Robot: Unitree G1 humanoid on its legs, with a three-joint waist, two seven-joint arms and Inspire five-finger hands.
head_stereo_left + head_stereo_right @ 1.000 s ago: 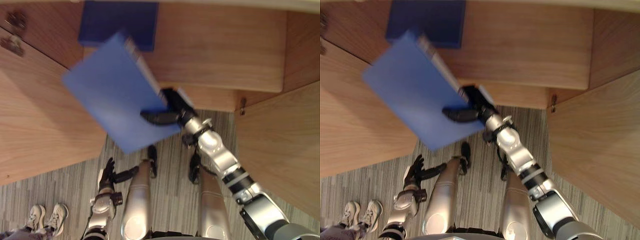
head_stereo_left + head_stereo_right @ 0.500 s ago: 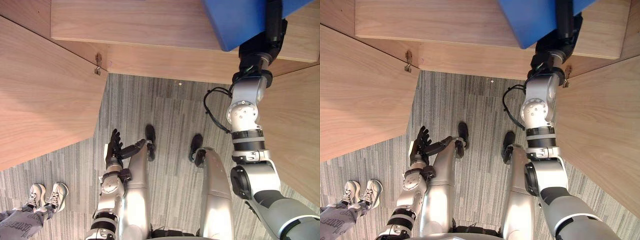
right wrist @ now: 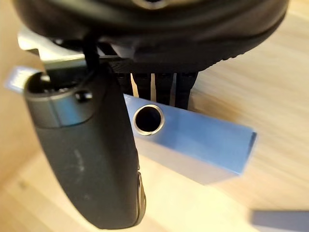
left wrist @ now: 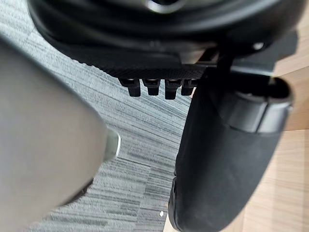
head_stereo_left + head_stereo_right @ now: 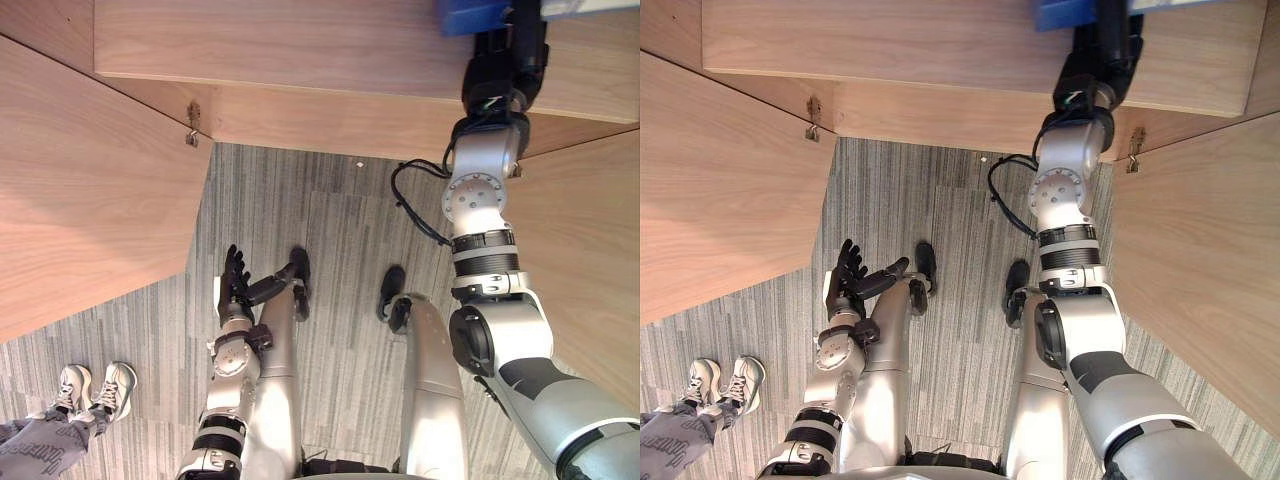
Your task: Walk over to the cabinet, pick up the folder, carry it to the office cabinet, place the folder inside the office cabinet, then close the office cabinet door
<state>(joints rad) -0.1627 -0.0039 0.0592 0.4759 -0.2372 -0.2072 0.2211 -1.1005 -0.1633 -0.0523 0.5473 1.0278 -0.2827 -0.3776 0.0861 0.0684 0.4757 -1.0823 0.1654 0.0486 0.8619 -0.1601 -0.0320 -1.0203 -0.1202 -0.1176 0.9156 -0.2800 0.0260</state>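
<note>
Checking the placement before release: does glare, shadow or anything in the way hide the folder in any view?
Left eye view: even light, no glare on the wood; the folder is cut by the top edge and partly covered by the right hand; the left hand hangs low, open. Right wrist view: the folder's spine is evenly lit, the thumb covers one end, and the cabinet shelf beneath looks bright.

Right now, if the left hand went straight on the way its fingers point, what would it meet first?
Probably the carpet: the open left hand points forward and down, and its wrist view shows carpet past the fingers, the cabinet farther on. Depth is unclear.
</note>
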